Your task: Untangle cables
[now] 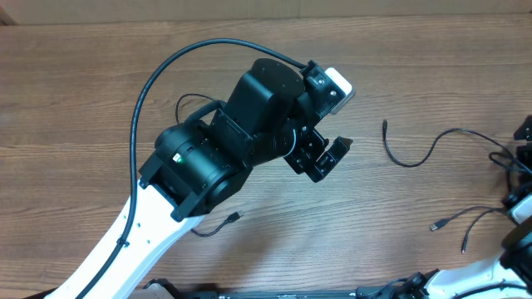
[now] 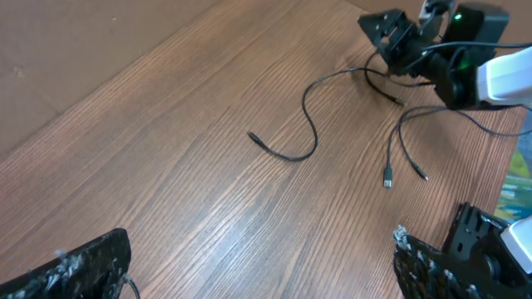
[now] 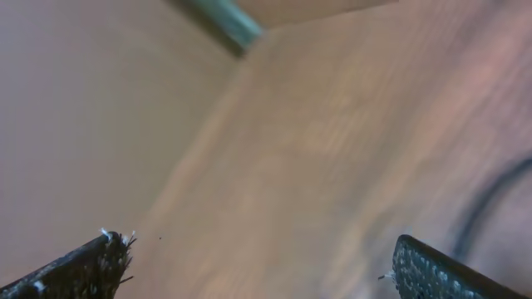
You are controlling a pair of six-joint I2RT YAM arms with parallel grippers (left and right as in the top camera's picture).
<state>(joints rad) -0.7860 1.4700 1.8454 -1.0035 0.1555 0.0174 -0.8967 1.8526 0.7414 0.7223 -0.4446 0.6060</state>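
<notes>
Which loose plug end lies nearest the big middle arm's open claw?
The tip of the wavy cable, just right of the left gripper. The pair of plugs at lower right and the plug beside the left arm lie farther off.

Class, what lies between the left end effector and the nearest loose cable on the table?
Only bare table lies between the left end effector and the cable. The overhead view shows this gap most clearly.
</notes>
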